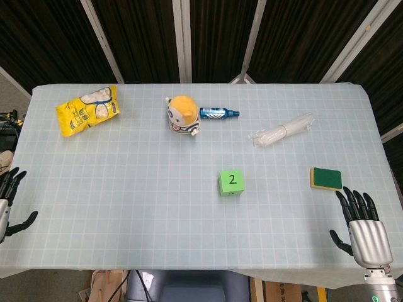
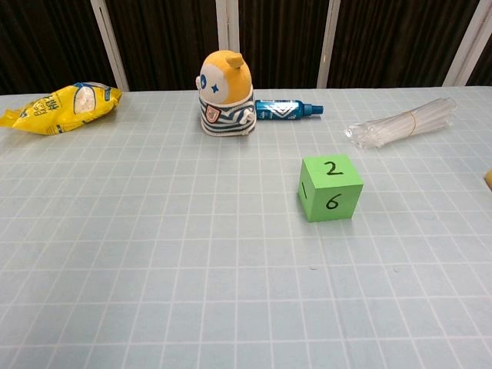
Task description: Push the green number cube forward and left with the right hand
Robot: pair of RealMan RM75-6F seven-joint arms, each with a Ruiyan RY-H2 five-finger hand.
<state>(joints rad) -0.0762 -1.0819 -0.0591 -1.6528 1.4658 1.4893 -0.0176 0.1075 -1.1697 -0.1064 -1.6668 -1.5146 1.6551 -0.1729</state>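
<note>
Two hands empty, fingers apart: left hand (image 1: 11, 201), right hand (image 1: 362, 226) | green number cube (image 1: 231, 183) untouched | yellow bag (image 1: 88, 109) sealed

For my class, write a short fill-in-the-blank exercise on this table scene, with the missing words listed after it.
1. The top face of the green number cube shows the number ____.
2. The right hand is open and touches ____.
3. The blue bottle lies right next to the ____ figure with the orange head.
4. The snack bag near the far left corner is ____ in colour.

Missing words: 2; nothing; toy; yellow
</note>
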